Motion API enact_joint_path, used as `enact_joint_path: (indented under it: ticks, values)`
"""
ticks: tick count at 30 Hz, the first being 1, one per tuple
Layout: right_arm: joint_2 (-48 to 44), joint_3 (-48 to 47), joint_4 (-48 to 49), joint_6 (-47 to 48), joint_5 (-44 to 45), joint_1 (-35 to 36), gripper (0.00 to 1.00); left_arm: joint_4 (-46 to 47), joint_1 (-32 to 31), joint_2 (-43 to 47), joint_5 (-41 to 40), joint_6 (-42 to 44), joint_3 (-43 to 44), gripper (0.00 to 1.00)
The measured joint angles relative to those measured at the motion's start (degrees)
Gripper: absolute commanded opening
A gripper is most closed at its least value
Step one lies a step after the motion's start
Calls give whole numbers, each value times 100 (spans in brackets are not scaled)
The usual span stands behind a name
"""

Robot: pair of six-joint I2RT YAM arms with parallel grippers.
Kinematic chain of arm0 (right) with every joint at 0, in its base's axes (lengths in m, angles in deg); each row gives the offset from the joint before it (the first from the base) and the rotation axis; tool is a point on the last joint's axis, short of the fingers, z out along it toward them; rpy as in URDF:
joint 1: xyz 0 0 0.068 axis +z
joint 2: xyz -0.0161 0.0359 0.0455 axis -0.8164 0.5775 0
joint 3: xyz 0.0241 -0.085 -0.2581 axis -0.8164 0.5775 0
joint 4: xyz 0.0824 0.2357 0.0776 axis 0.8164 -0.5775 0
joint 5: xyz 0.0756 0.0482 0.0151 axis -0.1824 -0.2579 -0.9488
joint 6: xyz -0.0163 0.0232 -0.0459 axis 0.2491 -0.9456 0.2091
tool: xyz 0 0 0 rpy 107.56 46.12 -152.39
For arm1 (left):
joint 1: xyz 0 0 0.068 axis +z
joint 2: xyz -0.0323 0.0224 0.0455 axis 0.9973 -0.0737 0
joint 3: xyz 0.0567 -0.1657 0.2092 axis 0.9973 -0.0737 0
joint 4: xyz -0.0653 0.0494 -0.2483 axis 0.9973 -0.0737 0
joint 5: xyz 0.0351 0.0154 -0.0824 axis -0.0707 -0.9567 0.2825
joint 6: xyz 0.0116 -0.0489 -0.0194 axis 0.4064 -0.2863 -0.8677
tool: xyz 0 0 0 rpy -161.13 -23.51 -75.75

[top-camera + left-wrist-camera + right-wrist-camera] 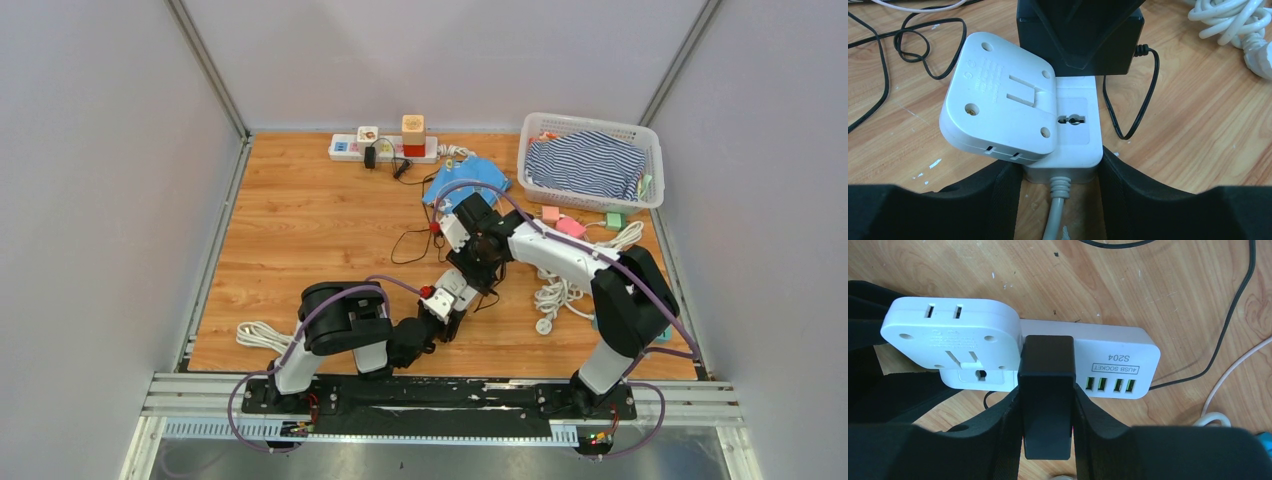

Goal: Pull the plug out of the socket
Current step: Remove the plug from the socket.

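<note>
A white socket strip (1075, 145) with four USB ports (1108, 347) lies on the wooden table. My left gripper (1060, 170) is shut on the strip's cable end, one finger on each side. A black plug (1047, 390) sits against the strip's face at its middle. My right gripper (1047, 400) is shut on the black plug from both sides. A white adapter (998, 100) sits tilted on the strip beside the black plug. In the top view the left gripper (447, 300) and the right gripper (478, 262) meet at the table's middle and hide the strip.
A second power strip (385, 148) with plugs stands at the back wall. A white basket (528, 160) holds striped cloth at the back right, with a blue cloth (470, 180) beside it. White cable coils (560, 295) lie to the right, and thin black cable (415, 240) lies to the left.
</note>
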Motion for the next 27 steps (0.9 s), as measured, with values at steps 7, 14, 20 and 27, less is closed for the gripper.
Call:
enact_joint_path:
  ticks: [7, 14, 20, 27]
  values:
    - [24, -2, 26, 90, -584, -205, 0, 4, 4, -31, 0, -4, 39, 0]
    - [31, -11, 15, 216, -389, -66, 0, 7, 4, -31, 0, -2, 39, 0]
    - [63, 11, 76, 31, 98, -26, 0, 2, 11, -39, -2, -4, 55, 0]
    - [63, 11, 87, 122, -540, -225, 0, 7, 26, -70, -11, -4, 96, 0]
